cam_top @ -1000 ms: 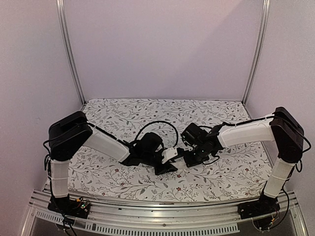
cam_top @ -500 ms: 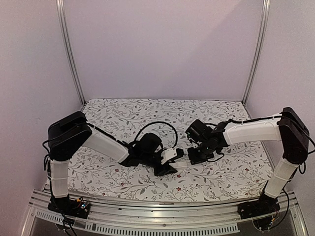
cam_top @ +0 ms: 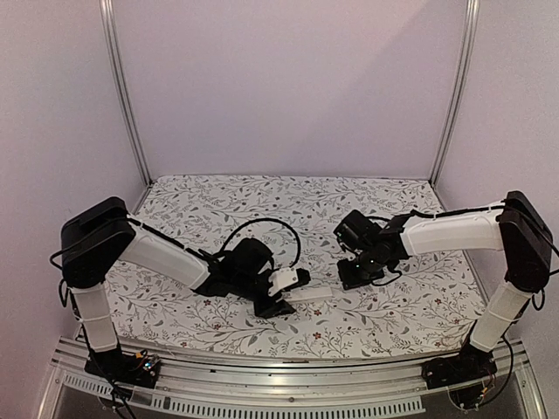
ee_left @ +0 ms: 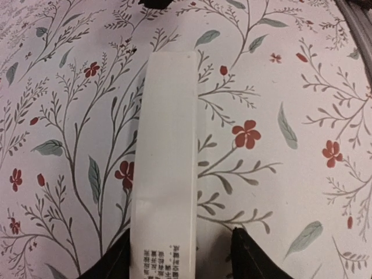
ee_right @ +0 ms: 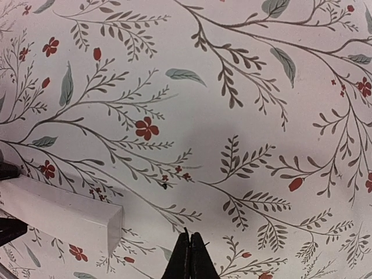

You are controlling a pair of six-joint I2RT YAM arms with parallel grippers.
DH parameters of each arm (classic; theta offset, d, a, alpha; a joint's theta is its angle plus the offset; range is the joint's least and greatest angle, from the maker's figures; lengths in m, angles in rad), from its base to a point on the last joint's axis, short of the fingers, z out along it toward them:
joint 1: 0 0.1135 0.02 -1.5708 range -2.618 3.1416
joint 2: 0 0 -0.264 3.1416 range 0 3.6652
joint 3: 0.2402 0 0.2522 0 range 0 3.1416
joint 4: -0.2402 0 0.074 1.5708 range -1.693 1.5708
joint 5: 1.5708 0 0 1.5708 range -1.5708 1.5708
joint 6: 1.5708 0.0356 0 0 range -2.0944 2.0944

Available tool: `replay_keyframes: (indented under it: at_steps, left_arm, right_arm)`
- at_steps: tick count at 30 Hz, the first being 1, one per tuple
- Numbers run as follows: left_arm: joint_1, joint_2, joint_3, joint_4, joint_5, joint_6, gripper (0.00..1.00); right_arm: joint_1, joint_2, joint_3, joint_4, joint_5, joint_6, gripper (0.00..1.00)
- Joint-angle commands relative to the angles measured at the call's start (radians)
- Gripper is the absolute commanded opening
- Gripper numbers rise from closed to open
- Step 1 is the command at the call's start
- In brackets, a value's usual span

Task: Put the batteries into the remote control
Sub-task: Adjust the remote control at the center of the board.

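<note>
Remote control (ee_left: pixel 165 163) lies flat on the flower-printed surface (ee_left: pixel 290 87), running up the middle of the left wrist frame. Left gripper (ee_left: pixel 181 260) straddles its lower end, jaws part-open with a gap on the right side, gripping nothing, seemingly to leave it lying steady. Right gripper (ee_right: pixel 190 257), jaws pressed together and empty, hovers just beside the remote's end. Batteries show in no view.

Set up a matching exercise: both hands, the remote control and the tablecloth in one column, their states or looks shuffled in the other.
1. left hand
2. right hand
3. remote control
4. tablecloth

A. shut, holding nothing
B. white, lying flat
C. open, straddling the remote control's end
D. printed with leaves and red flowers

Pairs: 1-C, 2-A, 3-B, 4-D
</note>
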Motion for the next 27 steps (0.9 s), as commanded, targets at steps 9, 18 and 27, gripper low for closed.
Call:
replay_keyframes:
  at_steps: [9, 18, 27]
  left_arm:
    - [0.016, -0.001, -0.017, -0.031, -0.014, -0.019, 0.43]
    - [0.029, -0.142, -0.089, 0.006, -0.034, -0.036, 0.51]
    - [0.08, -0.48, -0.287, 0.202, -0.131, -0.257, 0.67]
  right_arm:
    - [0.081, 0.116, 0.047, 0.1, -0.157, 0.0, 0.0]
    - [-0.043, -0.042, -0.023, 0.01, -0.001, -0.035, 0.07]
    - [-0.015, -0.212, -0.033, 0.312, -0.328, -0.506, 0.59]
